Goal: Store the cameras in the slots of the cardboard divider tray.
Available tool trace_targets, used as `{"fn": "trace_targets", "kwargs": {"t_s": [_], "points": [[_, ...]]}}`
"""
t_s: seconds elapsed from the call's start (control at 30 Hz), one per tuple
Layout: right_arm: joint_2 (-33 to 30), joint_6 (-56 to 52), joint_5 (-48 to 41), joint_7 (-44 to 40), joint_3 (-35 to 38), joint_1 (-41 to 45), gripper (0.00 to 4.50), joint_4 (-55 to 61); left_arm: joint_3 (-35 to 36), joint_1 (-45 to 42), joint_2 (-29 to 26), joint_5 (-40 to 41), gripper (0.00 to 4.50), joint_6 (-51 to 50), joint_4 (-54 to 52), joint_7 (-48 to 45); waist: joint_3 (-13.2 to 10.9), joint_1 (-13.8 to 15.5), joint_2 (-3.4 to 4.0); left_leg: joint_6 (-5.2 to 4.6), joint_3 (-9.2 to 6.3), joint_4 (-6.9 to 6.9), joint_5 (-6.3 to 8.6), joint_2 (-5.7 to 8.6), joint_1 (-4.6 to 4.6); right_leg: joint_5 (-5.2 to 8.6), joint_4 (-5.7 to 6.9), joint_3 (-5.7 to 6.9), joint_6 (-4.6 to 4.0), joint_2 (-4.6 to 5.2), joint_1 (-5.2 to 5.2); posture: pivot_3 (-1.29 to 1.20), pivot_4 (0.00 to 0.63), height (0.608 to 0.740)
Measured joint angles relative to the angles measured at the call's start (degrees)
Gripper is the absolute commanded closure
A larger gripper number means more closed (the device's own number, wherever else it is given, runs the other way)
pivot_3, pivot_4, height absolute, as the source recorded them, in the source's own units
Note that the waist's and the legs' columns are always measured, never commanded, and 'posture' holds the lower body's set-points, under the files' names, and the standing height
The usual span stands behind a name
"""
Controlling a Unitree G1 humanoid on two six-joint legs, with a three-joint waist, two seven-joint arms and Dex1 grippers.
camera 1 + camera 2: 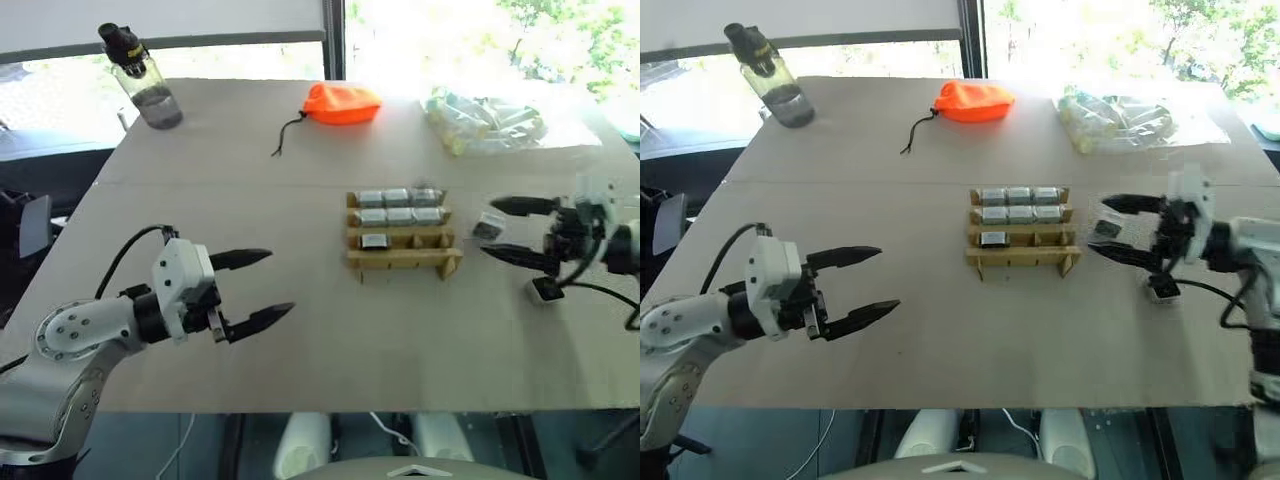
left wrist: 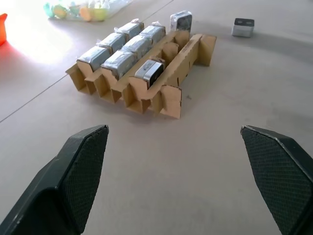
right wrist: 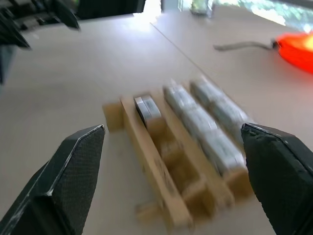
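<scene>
The cameras are small boxy blocks, silver-grey with dark faces; seven sit in the cardboard divider tray [image 1: 404, 240] near the table's middle: three in the far row [image 1: 398, 197], three in the middle row [image 1: 399, 216], and one [image 1: 374, 240] at the left end of the near row, whose other two slots look empty. Two loose cameras lie off the tray toward three o'clock: one [image 1: 489, 227] just beside the tray's right end, between the fingers of the right gripper [image 1: 508, 230] as seen from the head, though whether it is touched I cannot tell; the other [image 1: 547, 290] lies on the table toward four o'clock, under that wrist. Each block looks rigid, light and smooth-sided, so it should tolerate a firm pinch but may slip or twist; I would take it across its two long flat sides, near the middle, keeping the dark face clear. The tray is thin slotted card, likely light enough to slide or tip if a camera is pushed in at an angle, so a straight, gentle drop seems wise. The right gripper's fingers are spread wide and carry nothing. The left gripper [image 1: 256, 291], off at about eight o'clock from the tray and well apart from it, also stands spread and empty. Beyond, an orange pouch [image 1: 341, 103] lies at eleven o'clock, a clear bag [image 1: 484, 118] at one o'clock, and a bottle [image 1: 141, 76] at the far left corner.
</scene>
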State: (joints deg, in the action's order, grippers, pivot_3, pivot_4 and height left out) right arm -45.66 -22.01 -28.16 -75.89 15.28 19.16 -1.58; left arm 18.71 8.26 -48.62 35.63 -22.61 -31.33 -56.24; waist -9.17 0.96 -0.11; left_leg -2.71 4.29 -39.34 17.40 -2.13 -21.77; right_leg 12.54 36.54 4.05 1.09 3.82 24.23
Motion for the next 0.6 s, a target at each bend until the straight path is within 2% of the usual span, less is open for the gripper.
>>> {"fn": "trace_targets", "kwargs": {"t_s": [0.1,0.23,0.4,0.6], "points": [[-1.85,0.62,0.49,2.73,6.25,-10.03,0.06,-0.22,-1.77,-2.56,-0.01,-0.05,0.00,-0.34,1.80,-0.43,-0.01,-0.02,-0.01,-0.01,0.06,0.00,0.00,0.00,0.01,0.00,-0.01,-0.05,0.01,-0.05,0.01,0.00,0.150,0.740],[-2.02,2.12,1.29,6.13,11.46,-18.61,0.06,-0.10,-3.68,-5.39,-0.01,-0.18,0.00,-0.32,2.97,-1.41,0.00,-0.28,-0.03,-0.02,0.18,0.00,0.00,-0.03,0.10,0.01,0.00,-0.19,0.03,-0.14,-0.01,0.00,0.150,0.740],[5.72,4.59,5.12,17.81,14.92,-31.95,0.06,6.53,-6.27,-10.32,-0.01,-0.63,0.00,0.00,5.65,-3.50,0.08,-0.11,-0.16,0.00,0.10,0.00,-0.01,-0.08,0.10,0.03,0.05,-0.19,0.04,-0.22,0.00,0.00,0.150,0.740],[14.64,3.55,3.86,28.44,15.05,-37.21,0.06,16.09,-8.02,-12.78,0.01,-0.61,0.00,0.97,7.01,-6.21,0.10,-0.37,-0.19,0.01,0.34,0.00,-0.01,-0.10,0.24,0.11,0.09,-0.36,0.19,-0.22,0.00,0.00,0.150,0.740]]}}
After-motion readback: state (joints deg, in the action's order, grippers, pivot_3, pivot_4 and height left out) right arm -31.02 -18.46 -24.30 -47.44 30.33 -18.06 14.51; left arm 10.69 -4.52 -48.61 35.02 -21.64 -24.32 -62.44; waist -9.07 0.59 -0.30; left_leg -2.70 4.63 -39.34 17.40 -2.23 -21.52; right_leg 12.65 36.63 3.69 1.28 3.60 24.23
